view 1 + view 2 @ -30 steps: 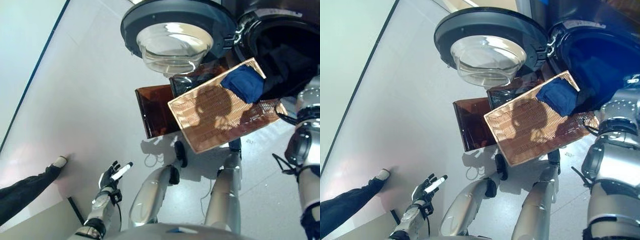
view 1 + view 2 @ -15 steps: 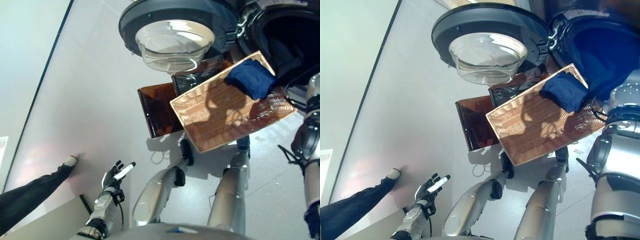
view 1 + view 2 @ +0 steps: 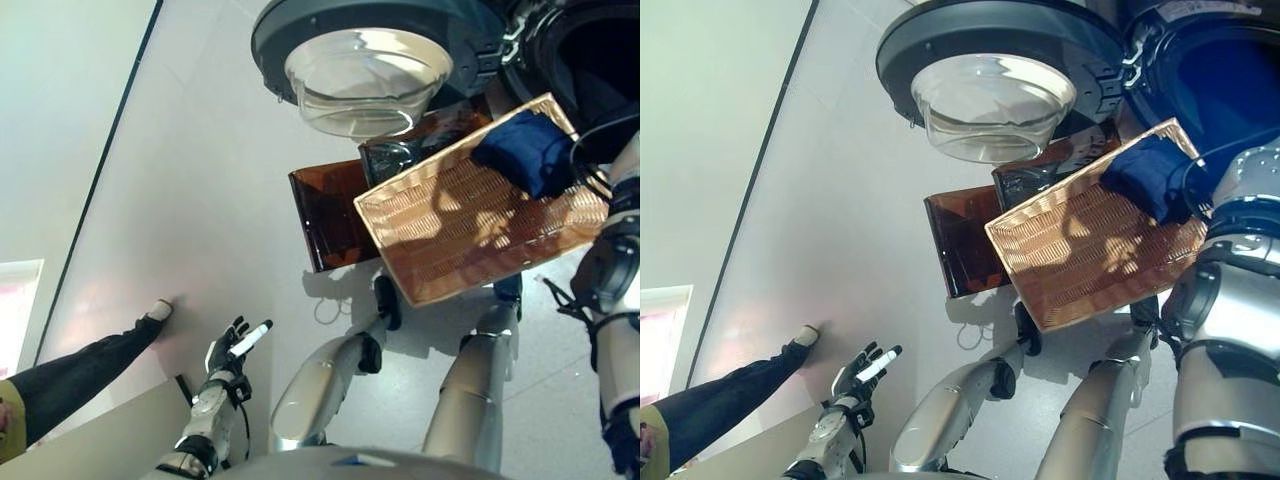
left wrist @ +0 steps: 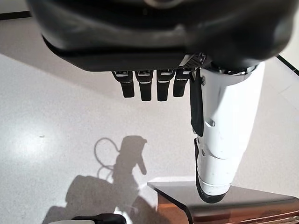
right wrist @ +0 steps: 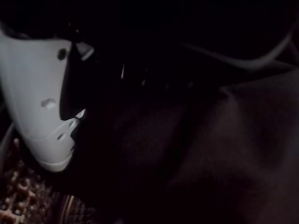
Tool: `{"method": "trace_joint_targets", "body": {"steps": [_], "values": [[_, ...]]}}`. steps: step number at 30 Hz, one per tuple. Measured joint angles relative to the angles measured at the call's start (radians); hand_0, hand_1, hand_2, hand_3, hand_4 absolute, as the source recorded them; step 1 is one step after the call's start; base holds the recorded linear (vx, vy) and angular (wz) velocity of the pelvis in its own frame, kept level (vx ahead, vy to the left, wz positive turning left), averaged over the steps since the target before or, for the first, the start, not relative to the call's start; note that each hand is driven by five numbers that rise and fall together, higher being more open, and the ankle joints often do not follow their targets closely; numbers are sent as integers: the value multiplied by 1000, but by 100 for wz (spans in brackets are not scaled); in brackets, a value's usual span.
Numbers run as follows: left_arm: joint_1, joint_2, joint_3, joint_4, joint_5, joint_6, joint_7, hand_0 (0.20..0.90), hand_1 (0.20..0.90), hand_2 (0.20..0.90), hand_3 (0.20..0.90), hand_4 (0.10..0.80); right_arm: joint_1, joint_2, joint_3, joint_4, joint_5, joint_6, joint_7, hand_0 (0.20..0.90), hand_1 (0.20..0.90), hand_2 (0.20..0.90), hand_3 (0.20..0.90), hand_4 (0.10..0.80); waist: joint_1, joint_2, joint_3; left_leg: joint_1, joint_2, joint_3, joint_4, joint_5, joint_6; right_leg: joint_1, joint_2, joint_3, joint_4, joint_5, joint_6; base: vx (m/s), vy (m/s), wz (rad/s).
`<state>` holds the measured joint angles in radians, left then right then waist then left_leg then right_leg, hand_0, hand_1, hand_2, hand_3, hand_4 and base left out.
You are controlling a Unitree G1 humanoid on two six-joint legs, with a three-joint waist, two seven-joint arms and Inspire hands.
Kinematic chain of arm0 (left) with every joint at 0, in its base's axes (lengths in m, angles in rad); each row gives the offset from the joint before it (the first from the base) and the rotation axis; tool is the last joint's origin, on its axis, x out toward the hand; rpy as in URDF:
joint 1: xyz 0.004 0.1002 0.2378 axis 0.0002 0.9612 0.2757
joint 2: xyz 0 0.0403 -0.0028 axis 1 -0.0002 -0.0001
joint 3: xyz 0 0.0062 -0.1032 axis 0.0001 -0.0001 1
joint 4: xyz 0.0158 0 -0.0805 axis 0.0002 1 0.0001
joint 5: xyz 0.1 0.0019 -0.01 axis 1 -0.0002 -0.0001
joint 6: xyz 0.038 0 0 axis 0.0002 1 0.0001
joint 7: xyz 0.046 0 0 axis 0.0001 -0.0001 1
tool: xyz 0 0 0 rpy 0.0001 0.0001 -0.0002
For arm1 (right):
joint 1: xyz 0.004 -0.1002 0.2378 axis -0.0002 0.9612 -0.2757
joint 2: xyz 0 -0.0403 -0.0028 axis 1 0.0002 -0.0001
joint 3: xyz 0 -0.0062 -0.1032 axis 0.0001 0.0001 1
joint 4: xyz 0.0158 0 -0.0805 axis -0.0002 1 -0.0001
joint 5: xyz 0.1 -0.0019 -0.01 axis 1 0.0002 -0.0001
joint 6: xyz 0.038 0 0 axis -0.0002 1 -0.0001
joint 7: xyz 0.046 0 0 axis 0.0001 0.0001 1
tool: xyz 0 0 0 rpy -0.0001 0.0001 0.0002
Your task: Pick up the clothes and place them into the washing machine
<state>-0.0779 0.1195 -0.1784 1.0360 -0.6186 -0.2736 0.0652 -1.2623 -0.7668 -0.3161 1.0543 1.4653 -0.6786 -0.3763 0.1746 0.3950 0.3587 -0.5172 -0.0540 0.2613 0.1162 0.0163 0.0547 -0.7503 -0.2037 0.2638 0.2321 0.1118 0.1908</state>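
The shallow wicker basket (image 3: 470,235) is tipped up, its far end against the washing machine's dark drum opening (image 3: 590,55). A dark blue cloth (image 3: 528,150) lies bunched at that raised end, at the drum's mouth. My right arm (image 3: 615,270) reaches up beside the basket's right edge. In the right wrist view my right hand (image 5: 39,102) shows its white thumb cover against dark cloth (image 5: 201,149), with a bit of wicker (image 5: 18,205) beside it. My left hand (image 3: 228,350) hangs open and empty over the floor, low on the left.
The machine's round door (image 3: 370,55) stands wide open to the left of the drum. The low dark brown box (image 3: 330,215) sits under the basket's near end. A person's dark trouser leg and shoe (image 3: 90,365) reach in on the floor at lower left.
The camera has shifted, so the whole scene sits further right. The basket stays tipped with the blue cloth at the drum's mouth. More of the person's leg is in view.
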Motion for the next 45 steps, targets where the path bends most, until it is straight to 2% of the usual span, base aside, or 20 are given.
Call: {"method": "trace_joint_targets", "body": {"steps": [5,18,19,20,21,28,33,45], "values": [[0,0,1,-1,-28,-8,0,900,900,900,900,800,-79,-32,2,-1,0,0,-29,200,200,200,200,300,-4,0,0,-33,-7,7,2,1,1,-55,2,11,39,-16,0,11,-25,1],[-5,-2,1,-9,-30,-18,0,900,900,900,900,800,-81,-34,-10,-3,-7,-18,-92,200,200,200,200,300,-4,-1,1,-28,-10,8,4,0,1,-63,3,19,68,-33,0,10,-9,1],[-5,-2,1,-9,-30,-18,0,900,900,900,900,800,-81,-34,-9,-3,-16,-18,-104,296,296,296,296,369,-4,-2,1,-28,-10,8,4,0,1,-63,3,19,68,-33,0,0,0,0],[-5,-2,2,-9,-30,-18,0,900,900,900,900,800,-81,-34,-10,-3,-31,-18,-121,362,362,362,362,416,-5,-2,1,-27,-10,8,4,-1,1,-62,3,19,68,-33,0,0,0,0],[-5,-2,2,-9,-30,-18,1,900,900,900,900,800,-81,-34,-10,-2,-43,-17,-137,900,900,900,900,800,-5,-2,1,-27,-9,8,4,-1,2,-62,3,19,69,-33,0,0,0,0],[-5,-2,2,-9,-27,-17,10,900,900,900,900,800,-80,-34,-6,22,-151,48,-223,900,900,900,900,800,-20,-4,3,-27,-11,8,10,-4,6,-59,-1,19,72,-34,1,0,0,0],[-5,-2,2,-11,-26,-16,25,900,900,900,900,800,-76,-34,2,27,-232,127,-280,900,900,900,900,800,-28,-4,3,-32,-10,8,32,-12,6,-59,-1,21,77,-34,2,0,0,0],[-5,-2,3,-12,-20,-16,36,900,900,900,900,800,-66,-34,15,63,-342,231,-342,900,900,900,900,800,-37,-6,5,-53,10,9,111,-55,6,-43,6,20,80,-34,3,-7,6,-1]]}}
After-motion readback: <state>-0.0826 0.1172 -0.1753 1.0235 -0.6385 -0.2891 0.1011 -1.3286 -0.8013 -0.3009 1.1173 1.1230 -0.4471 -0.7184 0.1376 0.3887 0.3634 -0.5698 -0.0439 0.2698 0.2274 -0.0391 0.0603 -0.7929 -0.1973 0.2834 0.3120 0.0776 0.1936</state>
